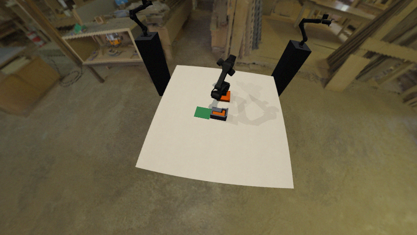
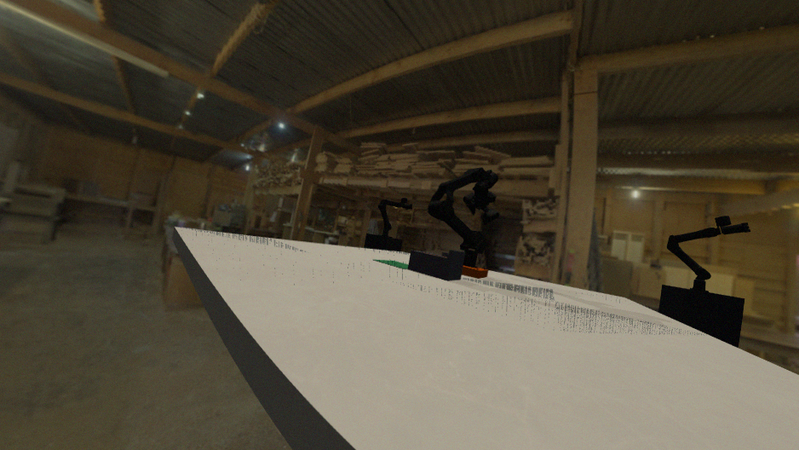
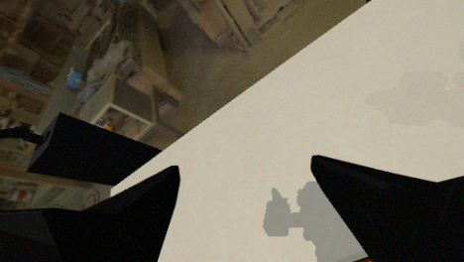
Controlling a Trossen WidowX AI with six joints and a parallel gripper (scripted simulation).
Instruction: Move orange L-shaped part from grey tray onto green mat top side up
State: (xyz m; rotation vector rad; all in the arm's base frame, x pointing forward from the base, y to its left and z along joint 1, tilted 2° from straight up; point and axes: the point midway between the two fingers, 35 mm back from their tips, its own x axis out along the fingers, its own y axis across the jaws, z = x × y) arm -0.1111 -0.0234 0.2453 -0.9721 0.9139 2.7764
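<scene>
The orange L-shaped part [image 1: 218,113] lies in the pocket of the grey tray [image 1: 218,117] [image 2: 433,265] and looks level, with its L-shaped end on the right in the top view. In the exterior view the tray wall hides the part. The green mat [image 1: 202,112] [image 2: 392,263] lies flat beside the tray, on its left in the top view, with nothing on it. My gripper [image 3: 246,167] is open and empty, with its black fingers wide apart in the wrist view. It is raised above the table, away from the tray. The wrist view shows neither tray nor mat.
An orange block [image 1: 226,97] [image 2: 476,272] sits at my arm's base, behind the tray. Two black pedestals [image 1: 153,58] [image 1: 291,61] with other black arms stand beyond the table's back corners. The white table's far edge crosses the wrist view, and arm shadows fall on the table.
</scene>
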